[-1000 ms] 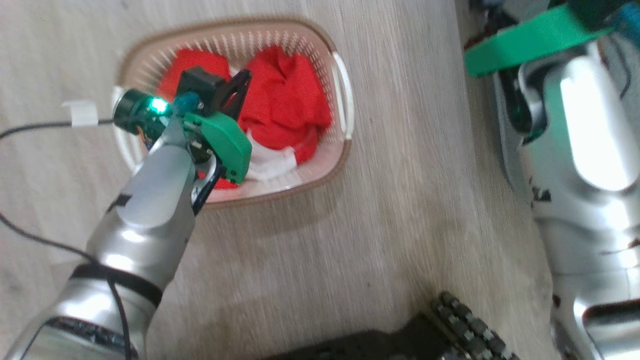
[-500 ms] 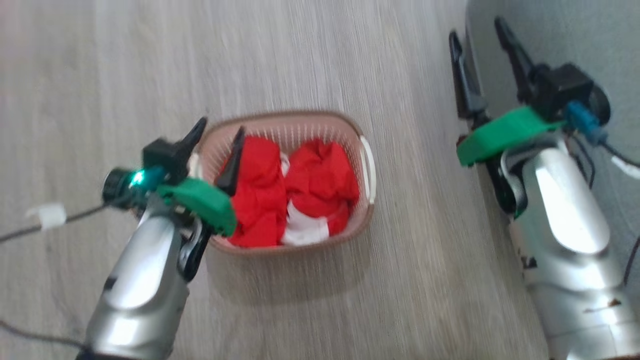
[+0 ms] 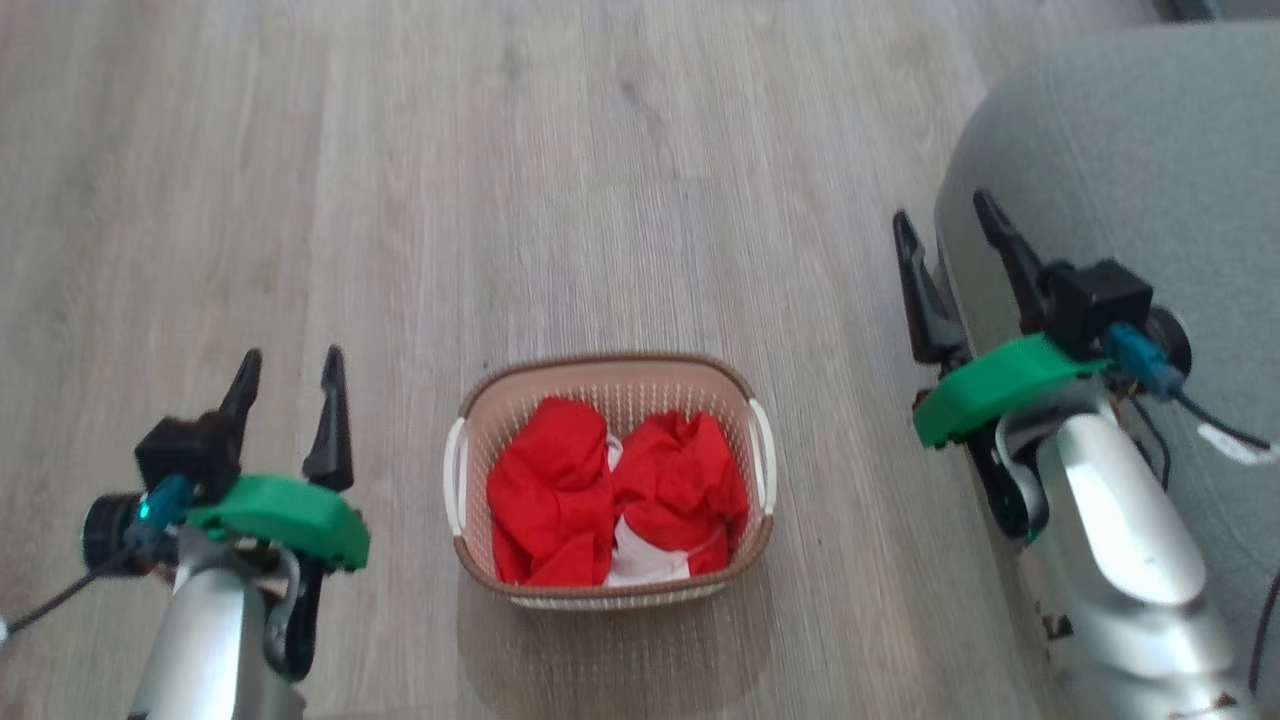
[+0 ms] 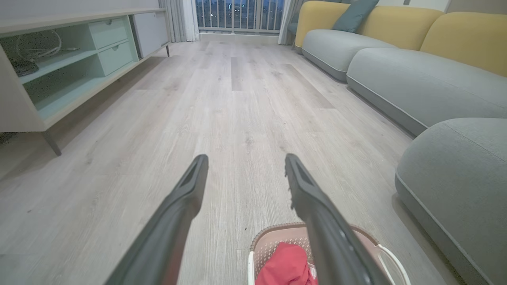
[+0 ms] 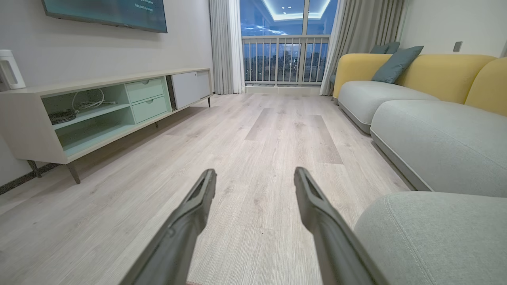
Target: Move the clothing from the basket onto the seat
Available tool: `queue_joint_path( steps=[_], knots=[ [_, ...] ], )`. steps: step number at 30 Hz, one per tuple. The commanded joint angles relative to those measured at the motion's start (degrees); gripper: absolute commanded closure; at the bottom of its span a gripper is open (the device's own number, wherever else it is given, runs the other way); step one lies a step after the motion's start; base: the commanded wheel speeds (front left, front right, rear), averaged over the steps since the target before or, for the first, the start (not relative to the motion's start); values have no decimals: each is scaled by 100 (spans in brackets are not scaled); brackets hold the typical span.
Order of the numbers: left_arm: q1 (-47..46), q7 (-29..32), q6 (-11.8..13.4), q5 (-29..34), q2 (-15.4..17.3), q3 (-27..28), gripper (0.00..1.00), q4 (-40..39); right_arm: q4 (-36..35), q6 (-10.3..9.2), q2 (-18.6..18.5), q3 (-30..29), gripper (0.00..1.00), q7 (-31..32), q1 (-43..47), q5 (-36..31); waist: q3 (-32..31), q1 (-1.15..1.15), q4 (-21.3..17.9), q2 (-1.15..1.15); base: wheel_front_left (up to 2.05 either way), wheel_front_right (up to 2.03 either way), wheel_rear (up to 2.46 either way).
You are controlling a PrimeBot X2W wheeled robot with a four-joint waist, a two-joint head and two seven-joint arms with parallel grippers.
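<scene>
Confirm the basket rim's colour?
Brown, woven-look, on the cream perforated plastic basket; clearest in head view.

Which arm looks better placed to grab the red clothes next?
Probably left: the left gripper, open, hangs beside the basket of clothing. The right gripper, also open, is farther off, by the seat.

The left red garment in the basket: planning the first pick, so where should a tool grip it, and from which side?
Pinch the crumpled folds on top of the left red garment, coming down from above. The basket walls enclose it on every side, and its bunched heap offers ridges to pinch. The open left tool looks nearest.
</scene>
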Motion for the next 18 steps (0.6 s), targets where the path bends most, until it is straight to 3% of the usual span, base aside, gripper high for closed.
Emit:
queue_joint_path(
  steps=[1, 11, 18],
  knots=[
    [-72, -55, -4, 93, 80, 254, 0, -270, -211, -1, -18, 96, 0, -37, -29, 59, -187, 1, 47, -1, 0, 0, 0],
    [600, -55, 6, 301, -45, 833, 0, -910, -395, -1, -43, 27, 0, -37, 380, 143, -418, 1, 22, -1, 0, 0, 0],
    [820, -55, 8, 364, -143, 935, 0, -993, -451, -1, -59, -10, 0, -37, 418, 125, -360, 1, 9, -1, 0, 0, 0]
  ],
)
